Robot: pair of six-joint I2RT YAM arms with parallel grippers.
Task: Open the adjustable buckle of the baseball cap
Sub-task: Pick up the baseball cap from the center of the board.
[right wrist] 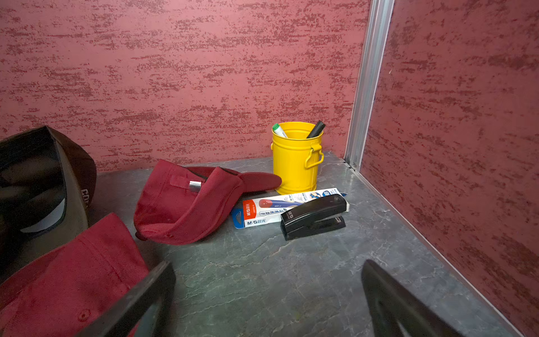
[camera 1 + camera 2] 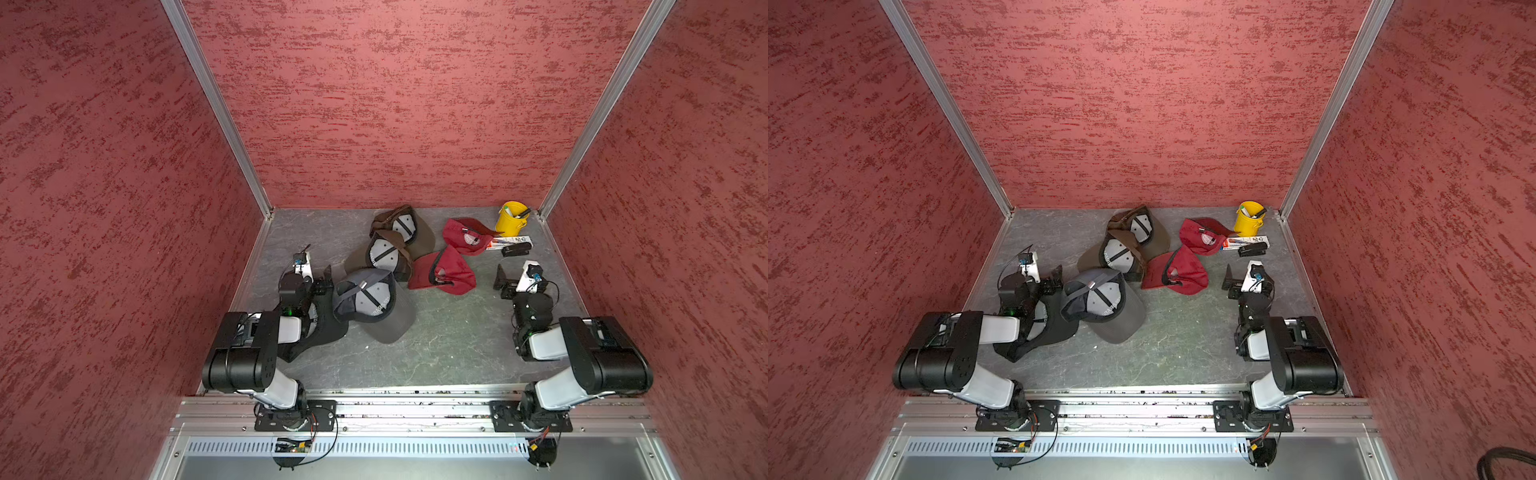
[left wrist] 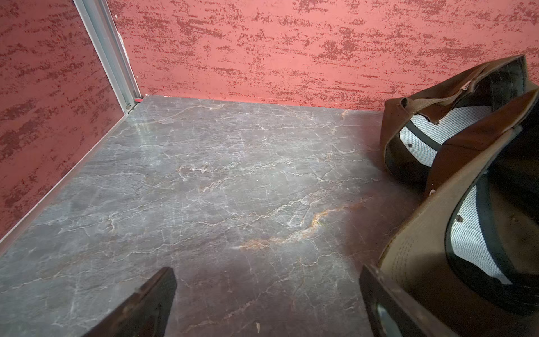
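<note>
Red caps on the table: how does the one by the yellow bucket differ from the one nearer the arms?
The far red cap has its brim reaching the yellow bucket; the near red cap lies beside a brown cap. The far red cap shows a metal buckle on its strap; the near red cap shows a dark inner band, and its buckle is not clear. Both are red, and neither is held.
</note>
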